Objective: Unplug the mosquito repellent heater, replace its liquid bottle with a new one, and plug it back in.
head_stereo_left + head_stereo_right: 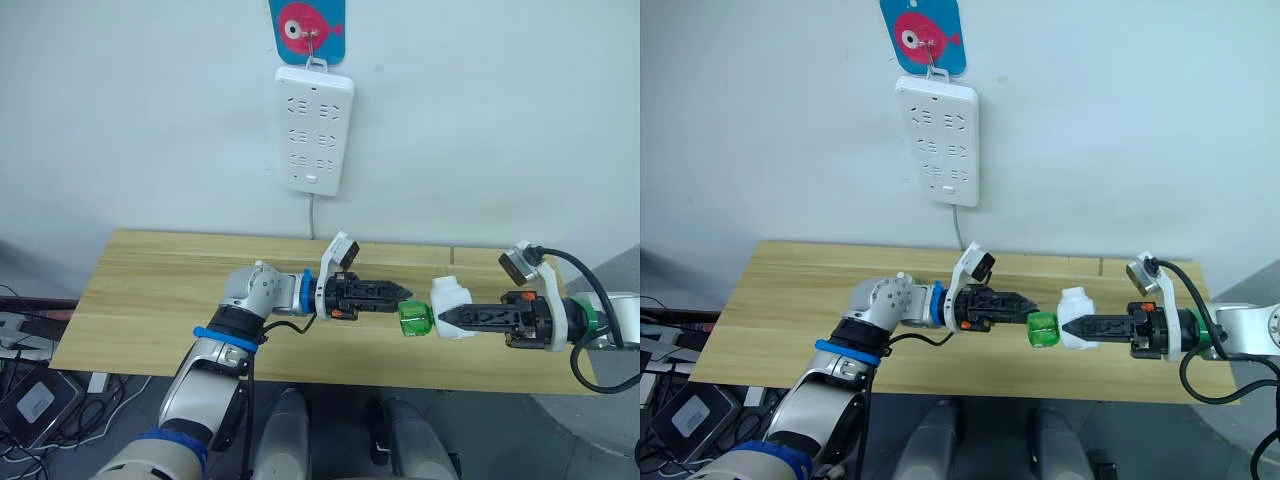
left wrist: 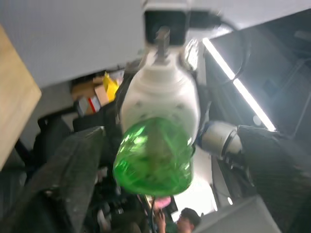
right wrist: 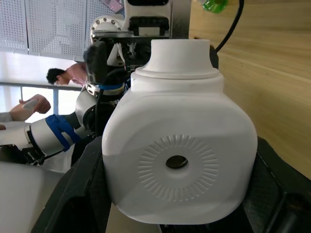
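My right gripper (image 1: 447, 318) is shut on the white mosquito repellent heater (image 1: 451, 300), held above the front part of the table. Its green liquid bottle (image 1: 413, 320) sticks out of the heater toward my left gripper (image 1: 402, 292). In the left wrist view, the left gripper's fingers (image 2: 63, 184) stand open on either side of the bottle (image 2: 153, 158), apart from it. The right wrist view shows the heater's (image 3: 177, 160) face with the round hole, clamped between that gripper's fingers (image 3: 80, 194).
A long white power strip (image 1: 313, 130) hangs on the wall under a blue fish hook (image 1: 306, 26), its cord dropping behind the wooden table (image 1: 150, 300). A person (image 3: 63, 75) stands in the background of the right wrist view.
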You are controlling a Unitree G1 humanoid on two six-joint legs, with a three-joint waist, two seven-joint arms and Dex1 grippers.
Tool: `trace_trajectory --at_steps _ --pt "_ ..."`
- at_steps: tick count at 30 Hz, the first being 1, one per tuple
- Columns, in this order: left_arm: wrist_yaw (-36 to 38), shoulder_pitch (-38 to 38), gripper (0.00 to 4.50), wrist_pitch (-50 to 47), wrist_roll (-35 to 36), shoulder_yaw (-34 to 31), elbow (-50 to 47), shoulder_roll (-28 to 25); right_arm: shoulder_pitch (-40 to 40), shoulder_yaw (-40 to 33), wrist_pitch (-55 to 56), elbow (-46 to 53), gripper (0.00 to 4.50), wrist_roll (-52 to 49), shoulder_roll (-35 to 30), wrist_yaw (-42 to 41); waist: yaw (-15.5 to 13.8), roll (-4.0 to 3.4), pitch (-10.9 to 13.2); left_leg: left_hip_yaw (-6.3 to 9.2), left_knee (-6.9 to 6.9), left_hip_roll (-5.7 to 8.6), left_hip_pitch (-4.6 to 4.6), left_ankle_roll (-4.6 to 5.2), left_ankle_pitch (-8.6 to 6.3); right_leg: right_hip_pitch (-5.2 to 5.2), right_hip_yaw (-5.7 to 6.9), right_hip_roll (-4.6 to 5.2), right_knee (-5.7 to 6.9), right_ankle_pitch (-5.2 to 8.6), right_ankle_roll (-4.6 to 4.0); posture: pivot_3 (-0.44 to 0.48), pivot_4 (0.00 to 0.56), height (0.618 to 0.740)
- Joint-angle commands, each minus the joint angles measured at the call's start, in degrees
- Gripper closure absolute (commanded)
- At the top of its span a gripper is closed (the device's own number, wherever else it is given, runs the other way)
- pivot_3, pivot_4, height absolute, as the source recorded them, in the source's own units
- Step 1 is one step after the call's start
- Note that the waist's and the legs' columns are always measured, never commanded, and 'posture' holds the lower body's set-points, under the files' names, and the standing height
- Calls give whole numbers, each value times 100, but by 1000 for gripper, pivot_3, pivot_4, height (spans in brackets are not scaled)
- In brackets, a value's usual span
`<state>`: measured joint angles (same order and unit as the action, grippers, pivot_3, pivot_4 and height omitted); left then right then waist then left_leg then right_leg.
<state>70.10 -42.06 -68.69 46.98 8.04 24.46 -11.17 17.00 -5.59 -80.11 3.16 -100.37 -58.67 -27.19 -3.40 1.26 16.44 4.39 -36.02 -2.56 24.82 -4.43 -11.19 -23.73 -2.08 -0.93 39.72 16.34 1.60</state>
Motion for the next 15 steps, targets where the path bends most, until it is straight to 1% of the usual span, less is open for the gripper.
trace_trajectory --at_steps 1,2,4,7,8,9,10,12,14,15 --pt "302 416 11 1268 -540 246 -1116 -329 -60 -256 -17 -65 1499 -66 -67 -177 3 0 0 0 0 -1 0 0 0 0 -1 0 -2 0 -1 227 246 740" --pt "410 658 11 1900 -830 394 -1523 -444 -86 -281 -20 -129 1499 -58 -72 -190 16 -2 -1 -2 2 -1 -1 -1 0 0 -3 0 -3 -1 -1 231 245 740" --pt "465 1181 11 3442 -1429 480 -2150 -518 -124 -343 -39 -295 1499 -58 -81 -227 20 -3 -2 -12 8 -6 -7 -1 0 0 -14 0 -3 -11 -19 237 245 740" --pt "732 1713 11 6149 -2374 588 -2242 -492 -170 -396 -118 -386 1499 52 -89 -329 -79 -3 -2 -15 9 -6 -6 -2 0 -1 -14 2 -9 -17 -30 251 246 740" --pt "775 1794 11 7040 -2647 607 -2075 -441 -182 -406 -144 -389 1499 102 -86 -365 -125 -3 -2 -16 8 -6 -6 -2 0 0 -15 2 -11 -17 -30 251 246 740" --pt "649 1811 11 7911 -2905 569 -1807 -323 -183 -408 -168 -394 1499 139 -79 -393 -157 -4 -2 -18 6 -6 -6 -2 0 0 -16 1 -16 -18 -31 251 246 740" --pt "507 1792 11 8580 -3110 539 -1541 -218 -176 -408 -186 -399 1499 171 -70 -417 -197 -6 -3 -20 5 -6 -5 -1 0 0 -18 1 -20 -22 -32 251 246 740" --pt "286 1680 11 10248 -3520 503 -913 5 -111 -382 -208 -422 1499 237 -19 -438 -292 -7 -4 -26 4 -5 -4 -1 0 1 -25 1 -34 -31 -15 251 246 740" --pt "58 1524 11 11548 -3851 514 -322 170 -22 -346 -224 -445 1499 261 47 -420 -362 -7 -4 -32 4 -7 2 0 0 6 -31 0 -70 -47 13 268 242 740" --pt "-31 1445 11 12039 -3981 558 -46 225 10 -333 -237 -441 1499 264 74 -416 -403 -7 -4 -39 0 -5 6 1 0 8 -37 1 -76 -58 11 268 242 740"
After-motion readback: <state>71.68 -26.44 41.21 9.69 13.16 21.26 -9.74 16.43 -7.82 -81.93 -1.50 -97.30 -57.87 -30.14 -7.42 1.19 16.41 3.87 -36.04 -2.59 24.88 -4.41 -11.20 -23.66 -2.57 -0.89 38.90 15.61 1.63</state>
